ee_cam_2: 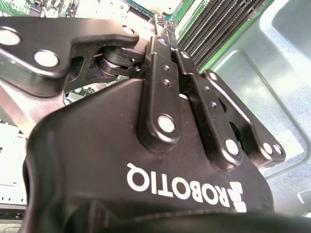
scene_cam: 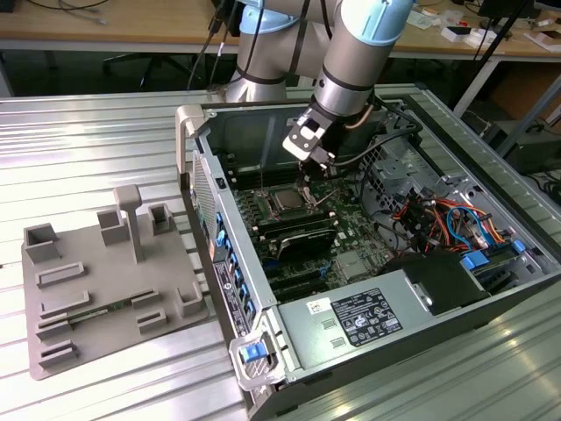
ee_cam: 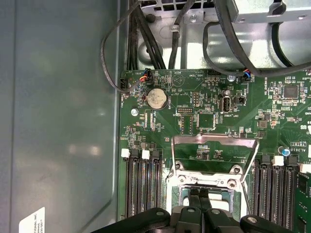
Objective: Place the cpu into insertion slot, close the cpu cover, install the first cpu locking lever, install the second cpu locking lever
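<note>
Claw [ee_cam: 199, 192] closed above the chip socket [ee_cam: 206, 179] inside the open computer case [scene_cam: 230, 230]
The arm reaches down into the case, which lies on the ribbed metal counter [scene_cam: 105, 132]. In both wrist views the claw's two fingers [ee_cam: 194, 198] are pressed together with just a hairline between them, and I cannot tell whether they pinch anything. Their tips hang just above the socket on the green board [ee_cam: 214, 104]. In the exterior view the chip [scene_cam: 285, 201] shows as a pale square lying flat in the socket. The cover [ee_cam: 214, 141] stands tilted up off the socket, on the side toward the round battery [ee_cam: 157, 98]. Long black memory slots [ee_cam: 143, 187] run along both sides of the socket. A grey tray [scene_cam: 96, 281] sits on the counter beside the case, at the exterior view's left
</note>
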Robot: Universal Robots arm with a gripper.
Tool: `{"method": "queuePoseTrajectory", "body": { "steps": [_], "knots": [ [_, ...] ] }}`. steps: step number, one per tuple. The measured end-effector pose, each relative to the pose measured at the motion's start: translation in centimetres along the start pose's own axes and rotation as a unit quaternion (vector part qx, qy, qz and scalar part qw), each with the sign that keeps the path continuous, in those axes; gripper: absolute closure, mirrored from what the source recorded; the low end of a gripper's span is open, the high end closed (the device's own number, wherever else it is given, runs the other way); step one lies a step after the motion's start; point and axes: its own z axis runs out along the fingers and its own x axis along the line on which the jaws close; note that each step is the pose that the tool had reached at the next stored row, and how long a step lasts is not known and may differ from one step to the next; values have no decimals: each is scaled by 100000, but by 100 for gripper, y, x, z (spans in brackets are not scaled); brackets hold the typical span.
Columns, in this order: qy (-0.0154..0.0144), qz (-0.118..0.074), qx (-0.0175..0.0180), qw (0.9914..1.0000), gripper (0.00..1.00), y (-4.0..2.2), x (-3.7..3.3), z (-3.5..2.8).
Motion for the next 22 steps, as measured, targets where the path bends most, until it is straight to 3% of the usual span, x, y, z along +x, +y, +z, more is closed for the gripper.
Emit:
{"method": "queuePoseTrajectory", "body": {
  "steps": [13, 22],
  "knots": [
    [192, 1, 137, 100000, 89, 47, -1, 0],
    [581, 7, 340, 99998, 89, 105, -3, -1]
  ]
}}
